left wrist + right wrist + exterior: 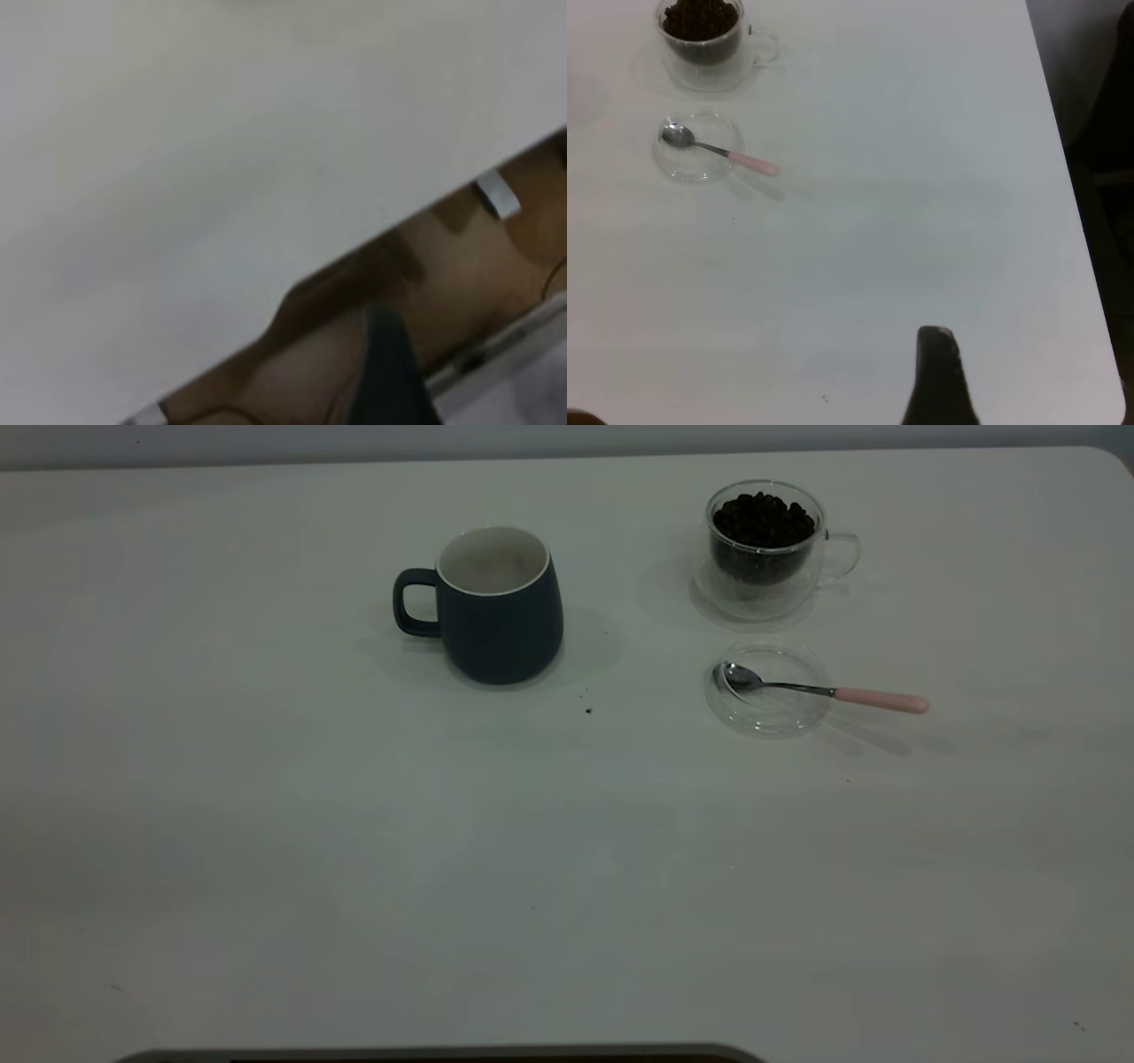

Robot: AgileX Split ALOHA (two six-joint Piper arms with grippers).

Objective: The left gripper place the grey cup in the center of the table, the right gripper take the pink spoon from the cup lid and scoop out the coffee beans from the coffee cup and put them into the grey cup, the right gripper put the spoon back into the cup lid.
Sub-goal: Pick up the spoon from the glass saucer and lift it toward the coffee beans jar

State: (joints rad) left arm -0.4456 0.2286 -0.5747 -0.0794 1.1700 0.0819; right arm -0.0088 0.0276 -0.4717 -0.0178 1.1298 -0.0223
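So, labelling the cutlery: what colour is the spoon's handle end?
Pale pink on the pink spoon; the rest is shiny metal. Clearest in the exterior view.

grey cup (500, 624): matt ceramic | coffee cup (766, 558): clear glass | pink spoon (824, 690): shiny metal

No writing, label or number seems readable on the grey cup (501, 615) or elsewhere.

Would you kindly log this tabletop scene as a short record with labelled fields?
grey cup: upright, mid-table, handle toward the left arm's side, no beans seen inside
coffee cup: upright, heaped with coffee beans
cup lid: flat, in front of the coffee cup
pink spoon: bowl in lid, handle overhanging
right gripper: far from the spoon
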